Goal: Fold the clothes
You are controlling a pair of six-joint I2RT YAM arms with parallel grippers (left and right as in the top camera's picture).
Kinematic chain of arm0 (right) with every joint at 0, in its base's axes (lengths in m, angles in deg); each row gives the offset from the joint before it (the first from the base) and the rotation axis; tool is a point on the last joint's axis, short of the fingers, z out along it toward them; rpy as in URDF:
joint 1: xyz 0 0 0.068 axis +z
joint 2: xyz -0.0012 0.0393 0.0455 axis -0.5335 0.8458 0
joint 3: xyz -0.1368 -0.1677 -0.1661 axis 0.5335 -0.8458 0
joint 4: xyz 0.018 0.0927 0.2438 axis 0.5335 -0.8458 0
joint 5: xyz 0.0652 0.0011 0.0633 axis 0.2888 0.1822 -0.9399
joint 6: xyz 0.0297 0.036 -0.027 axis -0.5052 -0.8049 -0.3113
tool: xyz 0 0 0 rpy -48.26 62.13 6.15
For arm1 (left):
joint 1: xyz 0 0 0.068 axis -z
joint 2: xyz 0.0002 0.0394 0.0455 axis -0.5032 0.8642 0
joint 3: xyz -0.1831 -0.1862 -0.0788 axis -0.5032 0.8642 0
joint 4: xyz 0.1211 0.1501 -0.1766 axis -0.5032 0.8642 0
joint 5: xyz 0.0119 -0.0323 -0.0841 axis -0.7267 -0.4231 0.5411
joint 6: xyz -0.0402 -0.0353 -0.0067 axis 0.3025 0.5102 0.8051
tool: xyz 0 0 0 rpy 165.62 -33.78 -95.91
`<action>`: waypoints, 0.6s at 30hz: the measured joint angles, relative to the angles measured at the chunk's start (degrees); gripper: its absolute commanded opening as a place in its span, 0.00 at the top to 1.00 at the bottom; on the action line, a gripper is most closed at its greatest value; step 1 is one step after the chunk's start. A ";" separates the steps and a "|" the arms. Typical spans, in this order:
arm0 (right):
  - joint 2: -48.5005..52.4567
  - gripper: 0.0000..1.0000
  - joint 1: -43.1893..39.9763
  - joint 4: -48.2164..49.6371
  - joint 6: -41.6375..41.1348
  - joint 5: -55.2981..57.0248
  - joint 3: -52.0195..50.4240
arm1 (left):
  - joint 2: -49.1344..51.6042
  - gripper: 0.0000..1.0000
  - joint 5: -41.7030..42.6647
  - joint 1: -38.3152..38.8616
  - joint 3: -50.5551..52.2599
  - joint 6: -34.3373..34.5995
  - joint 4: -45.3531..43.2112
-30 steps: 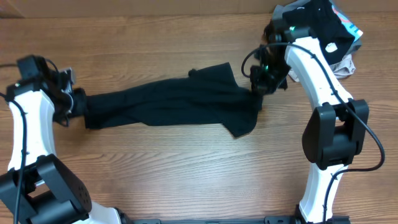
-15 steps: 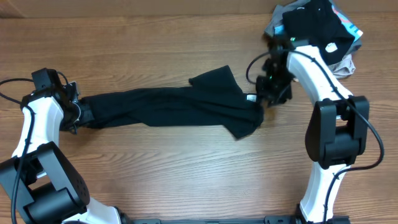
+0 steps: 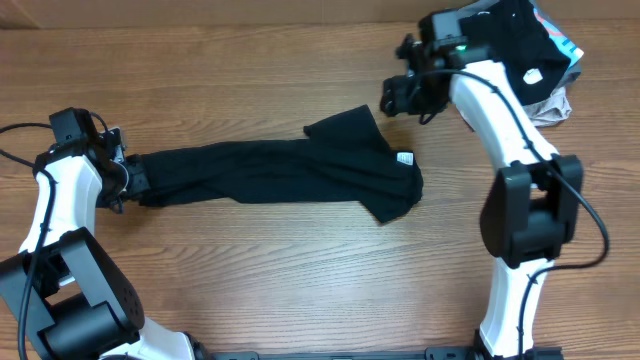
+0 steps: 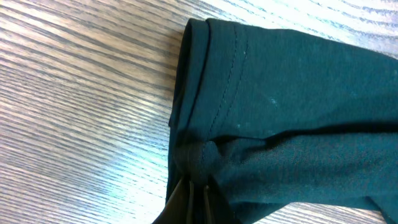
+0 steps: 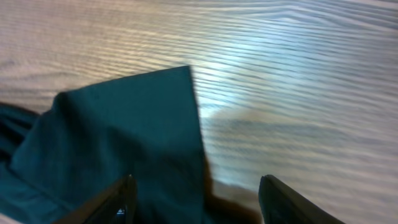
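Overhead, we see the right hand (image 3: 393,96), now spread, has released the clothes (image 3: 270,172) and withdrawn toward 11 to 12 o'clock, leaving them stretched across the surface (image 3: 300,285), left hand (image 3: 132,180) pinching their 9 o'clock end, apparently ready for folding.

A wooden table (image 3: 300,285) with brown, streaked grain fills all three views, glossy where light strikes it. At its far right corner sits a heap of garments: a beige garment (image 3: 556,106) crumpled at the near side, a light-blue garment (image 3: 563,42) at the outer edge (a small reddish patch shows on it), and a grey garment (image 3: 481,9) along the back. A pale tan strip (image 3: 200,10) runs beyond the far edge.
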 measured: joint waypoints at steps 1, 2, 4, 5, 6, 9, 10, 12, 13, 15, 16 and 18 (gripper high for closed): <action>0.81 0.33 0.68 0.61 0.52 0.33 0.00 | 0.00 0.96 0.02 0.00 0.00 0.02 -0.17; 1.77 0.33 1.51 1.36 1.09 0.85 0.00 | 0.00 0.96 0.02 0.00 0.02 0.13 -0.35; 3.72 0.33 3.08 2.67 2.16 1.73 0.00 | 0.00 0.96 0.07 0.00 0.02 0.17 -0.85; 4.57 0.33 3.74 3.30 2.69 2.14 0.00 | 0.00 0.96 0.15 0.00 0.02 0.20 -1.05; 5.35 0.33 4.39 3.98 3.19 2.51 0.00 | 0.00 0.96 0.17 0.00 0.02 0.22 -1.20; 7.45 0.29 5.92 6.19 4.37 3.89 0.00 | 0.00 0.96 0.20 0.00 0.02 0.37 -1.38; 8.09 0.28 6.27 7.37 4.63 4.70 0.00 | 0.00 0.96 0.20 0.00 0.02 0.37 -1.51; 8.92 0.28 6.60 9.38 5.14 6.01 0.00 | 0.00 0.96 0.20 0.00 0.02 0.39 -1.75; 9.16 0.28 6.62 10.56 5.27 6.56 0.00 | 0.00 0.96 0.20 0.00 0.02 0.42 -1.90; 9.53 0.30 6.56 12.59 5.51 7.48 0.00 | 0.00 0.96 0.20 0.00 0.02 0.57 -2.29; 9.70 0.30 6.54 13.22 5.64 7.87 0.00 | 0.00 0.96 0.22 0.00 0.02 0.59 -2.43; 10.27 0.32 6.49 14.84 5.64 8.41 0.00 | 0.00 0.96 0.22 0.00 0.02 0.79 -2.56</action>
